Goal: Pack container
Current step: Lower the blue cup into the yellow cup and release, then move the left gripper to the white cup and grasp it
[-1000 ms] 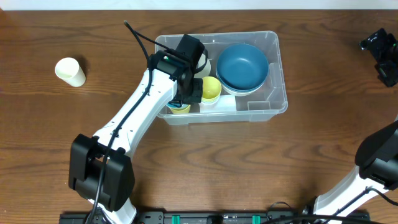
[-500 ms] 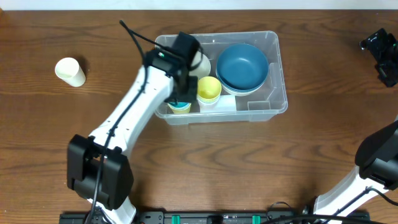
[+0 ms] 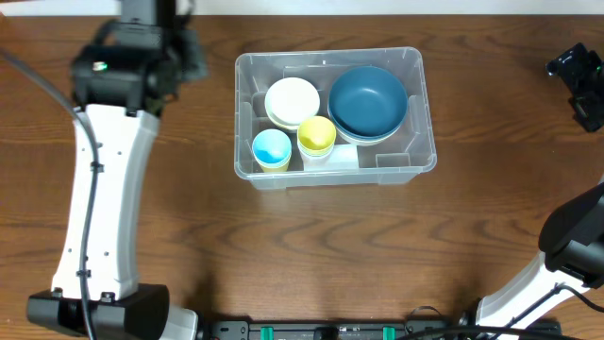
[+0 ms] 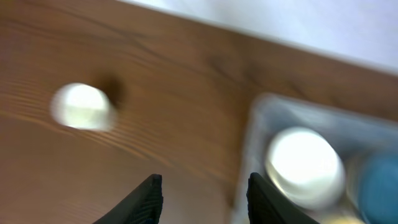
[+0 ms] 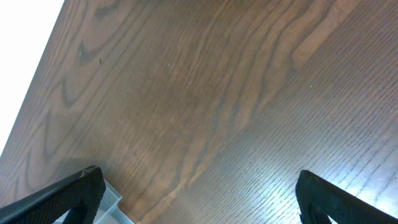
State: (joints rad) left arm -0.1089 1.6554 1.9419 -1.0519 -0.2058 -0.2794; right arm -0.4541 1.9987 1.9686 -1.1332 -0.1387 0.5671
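The clear container (image 3: pixel 415 156) sits mid-table. Inside it are a white bowl (image 3: pixel 292 101), a blue bowl (image 3: pixel 368 99), a yellow cup (image 3: pixel 317 135) and a light blue cup (image 3: pixel 272 148). My left arm's wrist (image 3: pixel 132 59) is high at the back left, away from the container. In the blurred left wrist view my left gripper (image 4: pixel 202 190) is open and empty, above bare wood between a cream cup (image 4: pixel 83 107) and the container's edge (image 4: pixel 249 143). At the far right my right gripper (image 3: pixel 580 80) hangs wide open, and its wrist view shows that gripper (image 5: pixel 199 190) holding nothing.
In the overhead view my left arm's white link (image 3: pixel 99 189) covers the spot where the cream cup stands. A pale box corner (image 5: pixel 111 200) shows beside my right gripper's left finger. The wooden table (image 3: pixel 330 255) runs to a white back edge.
My left arm has lifted out of the container and swung to the back left, opening its jaws. The light blue cup stays in the container's front left corner. The right arm has not moved.
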